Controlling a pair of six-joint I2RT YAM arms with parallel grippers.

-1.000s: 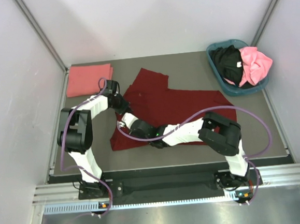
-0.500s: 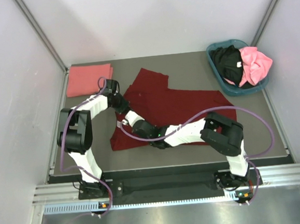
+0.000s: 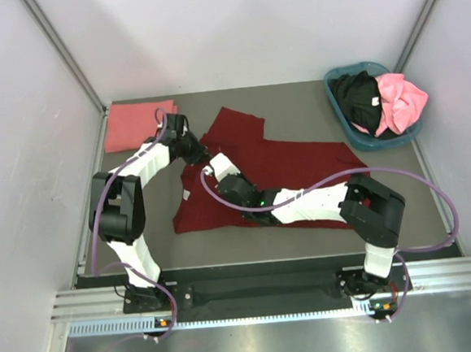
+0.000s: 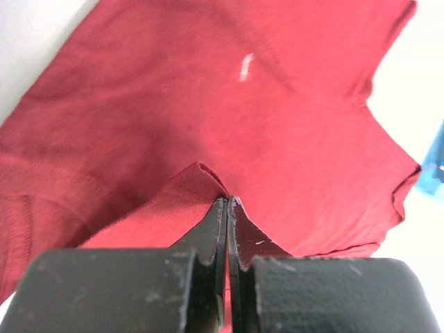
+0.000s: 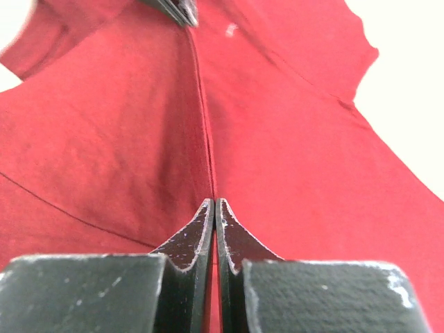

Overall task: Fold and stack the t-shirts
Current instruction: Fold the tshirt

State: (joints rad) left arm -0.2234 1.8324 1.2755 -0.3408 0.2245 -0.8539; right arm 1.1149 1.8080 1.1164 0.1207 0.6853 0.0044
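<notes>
Left claw (image 4: 227, 201), right claw (image 5: 214, 202) — each tight (jaws together) on maroon t-shirt (image 3: 299, 159)

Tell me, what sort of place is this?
Likely a robot test booth rather than a laundry: bare white walls enclose a grey table, two robot arms are bolted to a metal rail at its edge, and a maroon t-shirt lies spread under them.

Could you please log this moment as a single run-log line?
maroon t-shirt: on table, mid-fold | left tool: shut on it | right tool: shut on it
</notes>
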